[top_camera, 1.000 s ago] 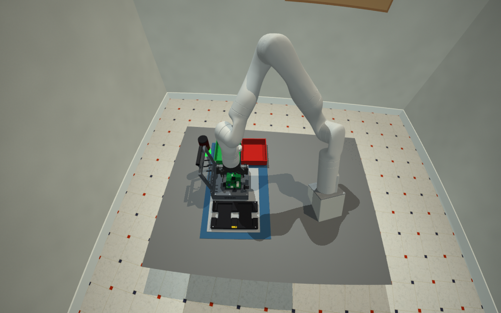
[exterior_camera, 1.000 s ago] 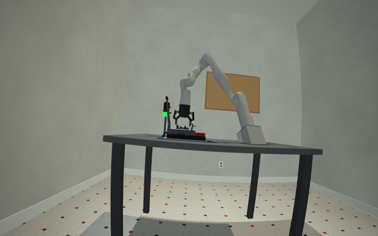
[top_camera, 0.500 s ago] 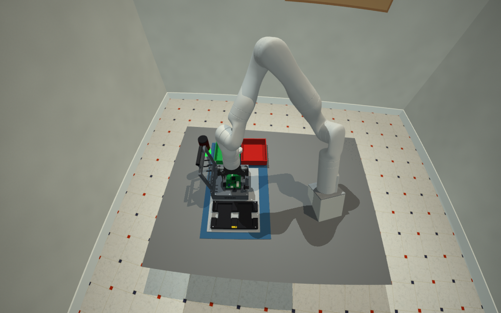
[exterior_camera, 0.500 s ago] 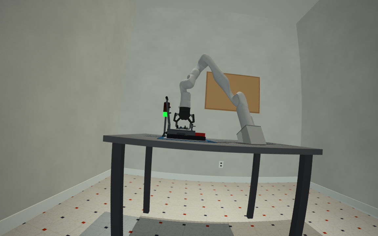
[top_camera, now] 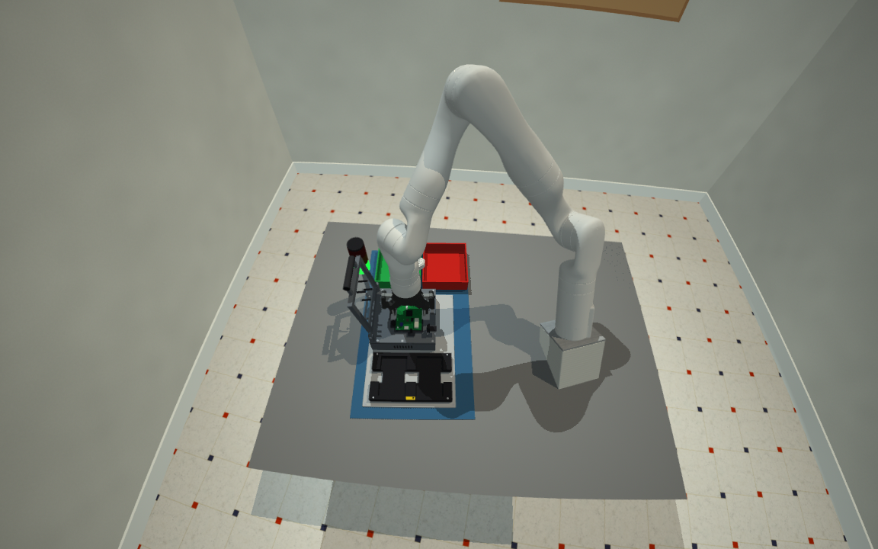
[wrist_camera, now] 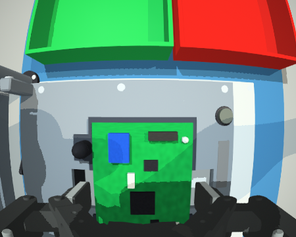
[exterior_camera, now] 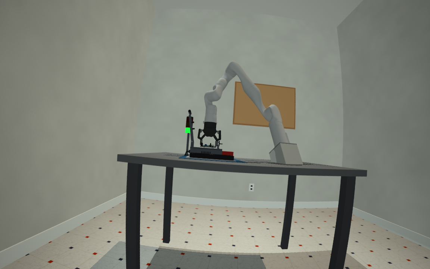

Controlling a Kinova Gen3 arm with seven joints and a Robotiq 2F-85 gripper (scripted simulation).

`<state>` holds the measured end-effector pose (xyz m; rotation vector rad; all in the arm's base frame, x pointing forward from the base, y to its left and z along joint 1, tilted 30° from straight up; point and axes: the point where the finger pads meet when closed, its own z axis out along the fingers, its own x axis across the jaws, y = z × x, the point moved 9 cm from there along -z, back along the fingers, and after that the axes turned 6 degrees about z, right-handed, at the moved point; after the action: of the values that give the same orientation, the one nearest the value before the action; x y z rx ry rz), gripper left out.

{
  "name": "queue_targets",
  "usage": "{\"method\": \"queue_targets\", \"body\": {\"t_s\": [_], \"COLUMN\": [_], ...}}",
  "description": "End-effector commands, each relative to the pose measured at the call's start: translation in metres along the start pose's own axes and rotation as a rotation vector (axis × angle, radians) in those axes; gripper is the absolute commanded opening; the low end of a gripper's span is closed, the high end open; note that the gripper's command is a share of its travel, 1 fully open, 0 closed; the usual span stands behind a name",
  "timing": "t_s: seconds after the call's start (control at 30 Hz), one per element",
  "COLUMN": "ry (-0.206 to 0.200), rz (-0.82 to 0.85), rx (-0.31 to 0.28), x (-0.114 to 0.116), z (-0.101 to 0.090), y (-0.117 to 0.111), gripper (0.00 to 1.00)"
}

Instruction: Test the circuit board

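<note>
The green circuit board (wrist_camera: pixel 143 171) lies flat in the grey tester (top_camera: pixel 405 333), component side up; it also shows in the top view (top_camera: pixel 406 319). My gripper (wrist_camera: pixel 142 195) is open, low over the board, with one finger on each side of its near end; I see it from the side in the exterior view (exterior_camera: pixel 209 144). The tester's lid (top_camera: pixel 362 297) stands raised at the left. The signal light (exterior_camera: pixel 187 130) glows green. The green bin (wrist_camera: pixel 102 9) and the red bin (wrist_camera: pixel 231 10) sit side by side beyond the tester.
The black tray (top_camera: pixel 411 386) lies in front of the tester on the blue mat (top_camera: pixel 413 361). A black post (wrist_camera: pixel 81 150) stands left of the board. The arm's base (top_camera: pixel 571 354) stands to the right on the table.
</note>
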<state>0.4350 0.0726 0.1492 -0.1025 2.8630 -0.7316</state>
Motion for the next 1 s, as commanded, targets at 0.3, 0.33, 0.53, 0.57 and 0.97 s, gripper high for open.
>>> {"method": "queue_targets", "body": {"t_s": [0.3,0.33,0.53,0.57,0.97], "ry": [-0.002,-0.002,-0.002,-0.002,-0.002], "rz": [0.000,0.000,0.000,0.000,0.000], "rx": [-0.001,-0.001,-0.001,-0.001,-0.001], "x": [-0.0003,-0.0003,-0.0003,-0.0003,-0.0004], "z": [-0.0006,-0.0006,-0.0006,-0.0006,-0.0026], "y": [0.0003,0.0003,0.0003,0.0003,0.0003], "gripper": [0.87,0.87,0.87,0.87,0.87]}}
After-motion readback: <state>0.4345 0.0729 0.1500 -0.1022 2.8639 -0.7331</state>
